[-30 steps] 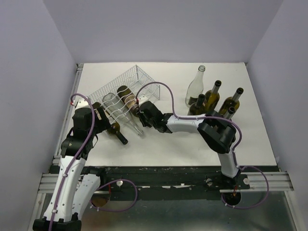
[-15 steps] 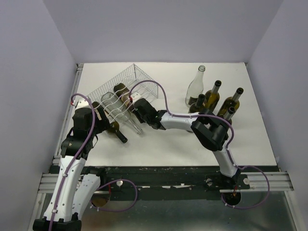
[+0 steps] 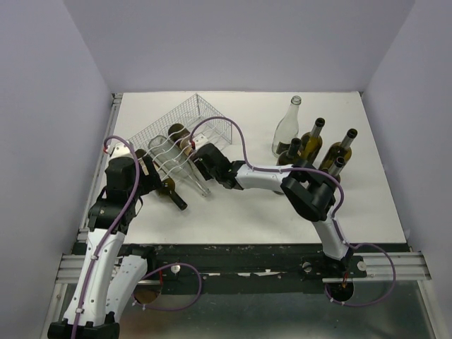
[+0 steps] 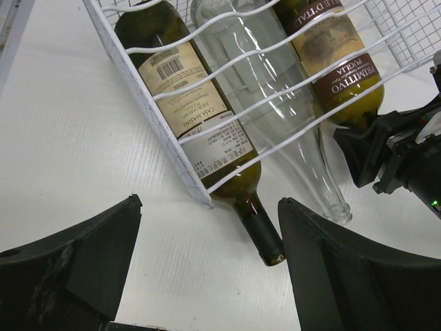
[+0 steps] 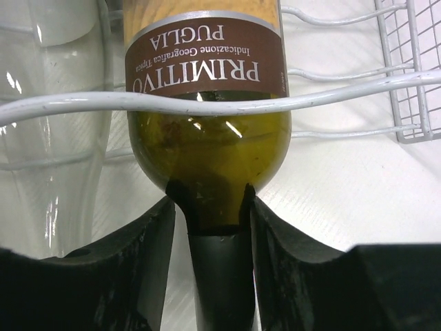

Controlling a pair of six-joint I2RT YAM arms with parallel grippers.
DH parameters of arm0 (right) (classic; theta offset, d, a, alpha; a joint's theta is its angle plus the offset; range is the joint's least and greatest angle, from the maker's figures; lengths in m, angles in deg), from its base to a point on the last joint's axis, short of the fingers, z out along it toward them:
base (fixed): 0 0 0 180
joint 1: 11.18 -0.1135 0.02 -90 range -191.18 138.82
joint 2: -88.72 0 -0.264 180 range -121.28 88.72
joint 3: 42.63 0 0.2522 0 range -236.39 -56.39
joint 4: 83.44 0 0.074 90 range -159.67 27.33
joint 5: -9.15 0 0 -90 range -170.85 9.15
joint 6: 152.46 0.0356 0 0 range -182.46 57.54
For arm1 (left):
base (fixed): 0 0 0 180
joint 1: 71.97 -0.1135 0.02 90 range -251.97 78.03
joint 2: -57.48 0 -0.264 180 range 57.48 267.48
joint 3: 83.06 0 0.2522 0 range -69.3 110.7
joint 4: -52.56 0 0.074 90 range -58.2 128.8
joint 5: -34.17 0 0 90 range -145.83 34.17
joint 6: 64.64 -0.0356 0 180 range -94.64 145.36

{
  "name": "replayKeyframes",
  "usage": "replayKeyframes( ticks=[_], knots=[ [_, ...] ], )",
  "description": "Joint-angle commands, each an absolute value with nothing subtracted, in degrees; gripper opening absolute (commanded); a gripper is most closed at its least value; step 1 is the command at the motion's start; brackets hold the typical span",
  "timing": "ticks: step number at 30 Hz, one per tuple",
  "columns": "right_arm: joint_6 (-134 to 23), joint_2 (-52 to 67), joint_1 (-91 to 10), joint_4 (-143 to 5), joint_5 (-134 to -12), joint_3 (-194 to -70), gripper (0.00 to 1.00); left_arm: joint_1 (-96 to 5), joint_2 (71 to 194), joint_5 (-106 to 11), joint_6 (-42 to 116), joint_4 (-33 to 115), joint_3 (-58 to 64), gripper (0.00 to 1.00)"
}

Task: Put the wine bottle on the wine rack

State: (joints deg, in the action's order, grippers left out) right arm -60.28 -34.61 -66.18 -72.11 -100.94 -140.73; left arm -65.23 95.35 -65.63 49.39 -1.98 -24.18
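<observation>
The white wire wine rack (image 3: 206, 111) lies at the back left, tilted, with three bottles lying in it. My right gripper (image 3: 200, 159) is opening around the neck of a green wine bottle (image 3: 185, 141) with a brown Primitivo label. In the right wrist view the fingers (image 5: 155, 241) flank the neck just below the shoulder of that bottle (image 5: 207, 158), whose body lies under a rack wire (image 5: 344, 86). My left gripper (image 4: 210, 203) is open and empty above the table by the rack's near corner (image 4: 138, 96), over a dark bottle's neck (image 4: 265, 234).
A clear bottle (image 4: 275, 103) and a dark labelled bottle (image 4: 186, 89) lie in the rack beside the held one, necks sticking out onto the table. Several upright bottles, one clear (image 3: 288, 127) and the others dark (image 3: 311, 141), stand at the back right.
My right gripper has moved left and away, sliding the Primitivo bottle deeper into the rack; it has hardly moved in the last half second. The left arm has not moved.
</observation>
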Motion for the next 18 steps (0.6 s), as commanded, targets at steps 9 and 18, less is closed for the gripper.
replayKeyframes(
  ticks=[9, 18],
  knots=[
    [-58.24, -25.46, -66.55, -66.17, -100.62, -144.28, 0.68, -65.64, 95.1, -65.23, 46.54, -2.42, -19.56, 0.92],
    [-56.22, -14.31, -66.55, -47.37, -103.07, -153.77, 0.77, -65.82, 94.13, -62.07, 46.28, -2.16, -17.54, 0.94]
  ],
)
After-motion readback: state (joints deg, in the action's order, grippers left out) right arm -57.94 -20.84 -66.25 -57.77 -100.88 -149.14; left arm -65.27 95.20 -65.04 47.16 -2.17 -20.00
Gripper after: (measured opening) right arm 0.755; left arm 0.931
